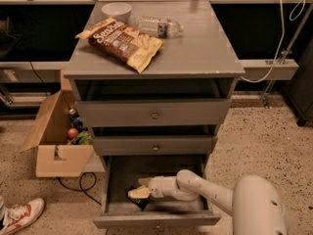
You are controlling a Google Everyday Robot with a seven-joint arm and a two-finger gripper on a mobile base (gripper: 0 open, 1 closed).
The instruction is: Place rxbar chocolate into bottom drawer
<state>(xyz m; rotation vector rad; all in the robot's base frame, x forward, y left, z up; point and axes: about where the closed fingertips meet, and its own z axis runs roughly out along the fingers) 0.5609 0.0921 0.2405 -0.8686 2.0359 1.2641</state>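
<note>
Down in the bottom drawer point(113, 180): standing wide open; the gripper point(139, 193) sits low inside it, towards the left half
Arm point(205, 189): white, reaching in from the lower right, over the drawer's right side
Rxbar chocolate point(139, 203): a dark sliver right under the gripper, inside the drawer
Grip: stands open, but cannot tell how wide, nor whether it has hold of the bar
Above: top drawer point(154, 112) and middle drawer point(154, 145) both closed
Cabinet top point(200, 48): chip bag point(120, 42) front left; white bowl point(116, 10) and clear bottle point(156, 26) behind it
Floor, left: cardboard box point(61, 160) beside the cabinet; a shoe point(19, 217) at the corner
</note>
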